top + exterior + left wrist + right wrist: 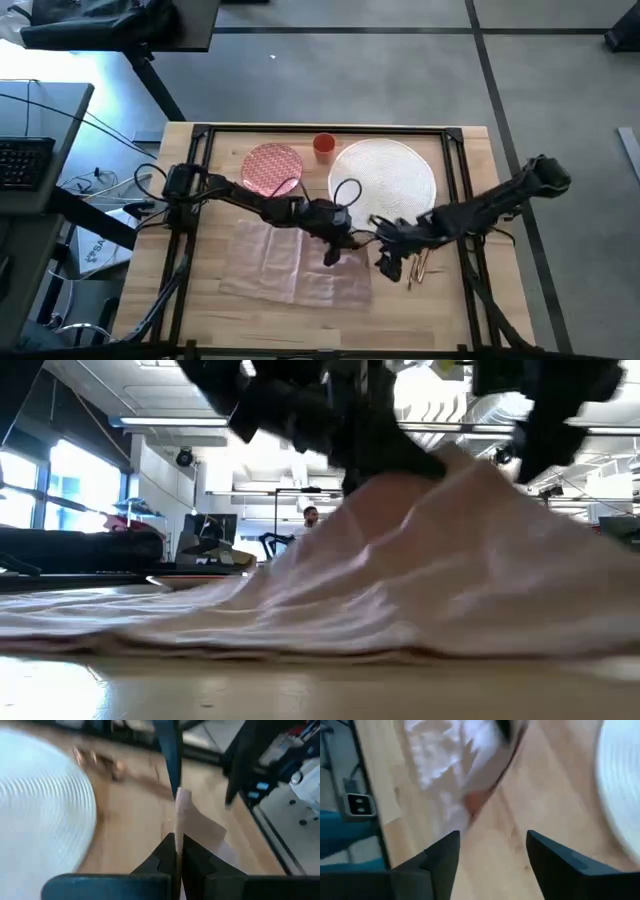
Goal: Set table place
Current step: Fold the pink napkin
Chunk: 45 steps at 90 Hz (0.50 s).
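Near the worktop's middle, the left claw pinches the beige napkin's raised edge; the right claw hovers open beside it. Limp, light cloth likely handles best by corners.

- The left gripper sits over the napkin's edge.
- The right gripper is just beside it, with the cutlery at its other side.
- The placemat, cup and plate lie beyond both grippers.
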### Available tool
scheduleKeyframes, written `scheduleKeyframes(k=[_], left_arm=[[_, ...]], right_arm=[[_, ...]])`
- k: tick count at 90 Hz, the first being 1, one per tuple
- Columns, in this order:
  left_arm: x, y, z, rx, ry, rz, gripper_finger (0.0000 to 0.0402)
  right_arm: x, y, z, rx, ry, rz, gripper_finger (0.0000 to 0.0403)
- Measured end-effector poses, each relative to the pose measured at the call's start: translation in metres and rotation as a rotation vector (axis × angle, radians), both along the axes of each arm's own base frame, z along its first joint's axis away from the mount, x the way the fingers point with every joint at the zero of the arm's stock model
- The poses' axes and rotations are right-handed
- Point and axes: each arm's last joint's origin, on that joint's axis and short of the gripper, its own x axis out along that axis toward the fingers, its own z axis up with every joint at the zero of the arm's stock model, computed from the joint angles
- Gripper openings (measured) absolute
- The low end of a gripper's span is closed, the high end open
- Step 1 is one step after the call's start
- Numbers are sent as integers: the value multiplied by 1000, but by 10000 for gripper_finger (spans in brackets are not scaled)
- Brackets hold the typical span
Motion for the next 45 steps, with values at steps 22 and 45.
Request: scheduleKeyframes(k=[22,45], left_arm=[[12,8,28,48,-28,-2,0],[14,10,35,52,17,-1,0]], right_arm=[[-1,7,-14,-54,-19,-66,217],[0,3,-42,-177,156,-120,195]])
